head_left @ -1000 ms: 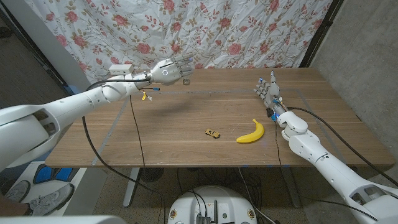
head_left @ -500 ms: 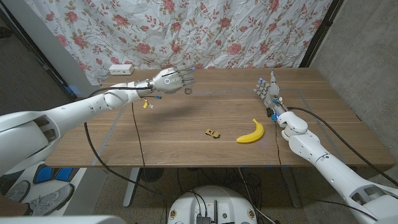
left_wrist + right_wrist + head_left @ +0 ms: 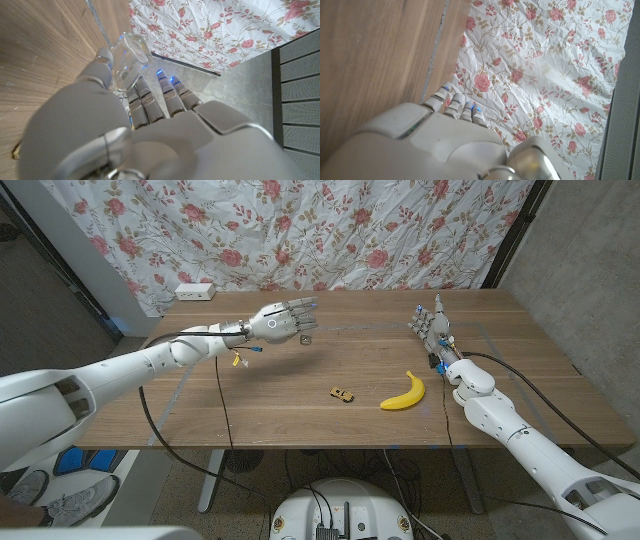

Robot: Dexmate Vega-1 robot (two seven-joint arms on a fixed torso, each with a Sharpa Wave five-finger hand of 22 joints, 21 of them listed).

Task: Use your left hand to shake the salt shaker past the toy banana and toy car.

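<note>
My left hand [image 3: 283, 320] hovers over the back middle of the wooden table [image 3: 280, 400] and pinches a small clear glass salt shaker [image 3: 306, 334]. In the left wrist view the salt shaker [image 3: 128, 59] sits between the thumb and fingertips of my left hand [image 3: 150, 130]. The small yellow toy car [image 3: 342, 393] and the toy banana [image 3: 403, 392] lie side by side on the table, nearer to me and to the right of that hand. At the table's right side my right hand [image 3: 430, 323] stands on its edge, fingers straight and apart, holding nothing. The right wrist view shows my right hand [image 3: 455, 135] from behind.
A white power strip [image 3: 196, 292] lies at the table's back left corner. A floral cloth [image 3: 330, 230] hangs behind the table. Thin tape lines mark a rectangle on the tabletop. Black cables run along my left arm.
My left hand has carried the salt shaker to the right and a little lower over the table. The right hand, car and banana have not moved.
</note>
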